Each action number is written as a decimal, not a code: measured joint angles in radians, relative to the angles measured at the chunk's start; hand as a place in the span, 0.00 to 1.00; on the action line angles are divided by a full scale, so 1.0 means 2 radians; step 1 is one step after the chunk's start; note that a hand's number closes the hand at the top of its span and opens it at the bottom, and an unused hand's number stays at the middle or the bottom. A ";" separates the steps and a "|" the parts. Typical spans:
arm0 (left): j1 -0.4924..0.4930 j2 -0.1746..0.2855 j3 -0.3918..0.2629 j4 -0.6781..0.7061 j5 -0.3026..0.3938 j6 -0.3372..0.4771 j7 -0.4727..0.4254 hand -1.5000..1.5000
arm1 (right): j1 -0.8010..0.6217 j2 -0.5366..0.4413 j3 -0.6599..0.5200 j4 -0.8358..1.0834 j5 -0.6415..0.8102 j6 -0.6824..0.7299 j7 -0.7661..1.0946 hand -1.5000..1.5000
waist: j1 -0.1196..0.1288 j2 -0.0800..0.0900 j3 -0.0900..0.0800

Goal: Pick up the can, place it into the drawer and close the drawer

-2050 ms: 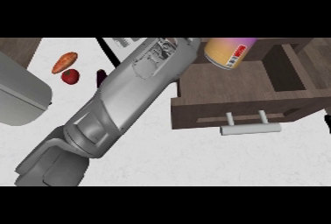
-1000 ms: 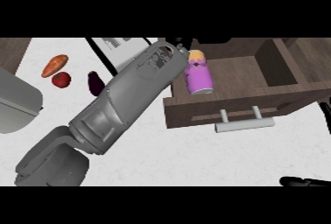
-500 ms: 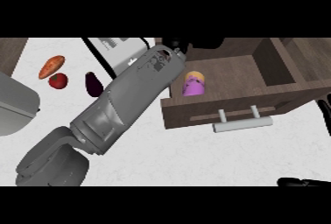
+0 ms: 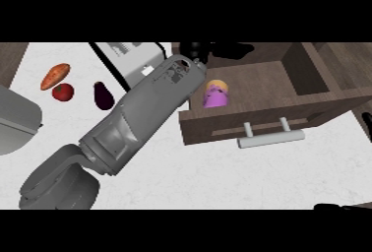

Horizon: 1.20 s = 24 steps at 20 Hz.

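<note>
In the head view, the white table [image 4: 218, 177] fills the lower half. An open drawer [image 4: 210, 129] of dark wood juts out over it from the upper right. Its front panel faces down the view and carries a pale bar handle [image 4: 270, 139].

The can [image 4: 216, 94], purple with an orange-yellow top end, lies inside the drawer near its left wall, just beside the grey left forearm [image 4: 145, 115]. That forearm runs slantwise from the lower left up to the drawer's rear left corner.

The left hand [image 4: 207, 49] shows as a black shape at the top edge, over the rear of the drawer and apart from the can. It holds nothing that shows, and I cannot tell whether it is released or clenched.

Only a black sliver of the right hand [image 4: 340, 206] shows at the lower right edge, so its state cannot be told either.

On the table left of the forearm lie a carrot [image 4: 56, 76], a tomato [image 4: 63, 92] and a dark eggplant [image 4: 103, 95], close together. A pale appliance [image 4: 123, 56] stands behind them, partly hidden by the forearm. A grey rounded object [image 4: 16, 123] sits at the left edge.
</note>
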 measured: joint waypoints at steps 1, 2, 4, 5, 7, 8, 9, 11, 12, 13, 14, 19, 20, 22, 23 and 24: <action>0.002 0.000 0.001 -0.003 0.004 0.002 -0.002 0.00 | 0.001 -0.002 0.000 -0.004 0.006 0.000 -0.002 0.00 | 0.001 0.000 0.000; 0.003 0.000 0.002 -0.003 0.008 0.002 -0.005 0.00 | 0.001 -0.006 -0.002 -0.006 0.016 -0.001 -0.008 0.00 | 0.003 -0.001 0.000; -0.001 0.000 0.005 -0.003 0.015 0.002 -0.005 0.00 | -0.003 -0.015 0.001 -0.015 0.039 -0.002 -0.013 0.00 | 0.005 -0.001 0.000; 0.000 0.000 0.005 -0.007 0.020 0.004 -0.005 0.00 | -0.007 -0.025 0.000 -0.019 0.047 0.001 -0.015 0.00 | 0.006 -0.001 0.000; -0.002 0.000 0.008 -0.008 0.028 0.007 -0.009 0.00 | -0.009 -0.033 0.006 -0.027 0.070 0.002 -0.021 0.00 | 0.005 -0.001 -0.001; -0.004 0.000 0.009 -0.008 0.032 0.006 -0.007 0.00 | -0.011 -0.037 0.008 -0.029 0.081 0.003 -0.023 0.00 | 0.007 -0.001 -0.001; -0.002 0.000 0.009 -0.010 0.036 0.006 -0.009 0.00 | -0.013 -0.041 0.014 -0.033 0.092 0.004 -0.025 0.00 | 0.008 -0.001 -0.001; 0.000 0.000 0.010 -0.015 0.045 0.007 -0.015 0.00 | -0.015 -0.047 0.022 -0.037 0.114 0.005 -0.032 0.00 | 0.009 -0.001 -0.001; 0.000 0.000 0.012 -0.017 0.050 0.009 -0.018 0.00 | -0.017 -0.050 0.025 -0.039 0.125 0.004 -0.035 0.00 | 0.011 -0.002 -0.001; -0.003 0.000 0.011 -0.021 0.054 0.013 -0.016 0.00 | -0.019 -0.053 0.029 -0.039 0.135 0.005 -0.038 0.00 | 0.012 -0.002 -0.001; -0.001 0.000 0.011 -0.026 0.059 0.016 -0.020 0.00 | -0.020 -0.055 0.036 -0.040 0.150 0.004 -0.043 0.00 | 0.013 -0.003 -0.001; -0.007 0.000 0.013 -0.031 0.070 0.026 -0.033 0.00 | -0.027 -0.072 0.069 -0.031 0.242 -0.006 -0.059 0.00 | 0.026 -0.005 -0.001; -0.010 0.000 0.013 -0.033 0.070 0.028 -0.032 0.00 | -0.031 -0.077 0.076 -0.026 0.263 -0.009 -0.061 0.00 | 0.031 -0.006 -0.001; -0.008 0.000 0.008 -0.039 0.071 0.035 -0.031 0.00 | -0.040 -0.085 0.092 -0.012 0.307 -0.015 -0.063 0.00 | 0.038 -0.008 -0.001; -0.007 0.000 0.007 -0.040 0.072 0.036 -0.033 0.00 | -0.038 -0.086 0.103 -0.006 0.329 -0.021 -0.069 0.00 | 0.039 -0.008 -0.001; -0.007 0.000 0.008 -0.040 0.073 0.036 -0.033 0.00 | -0.044 -0.088 0.110 0.006 0.350 -0.027 -0.071 0.00 | 0.043 -0.008 -0.001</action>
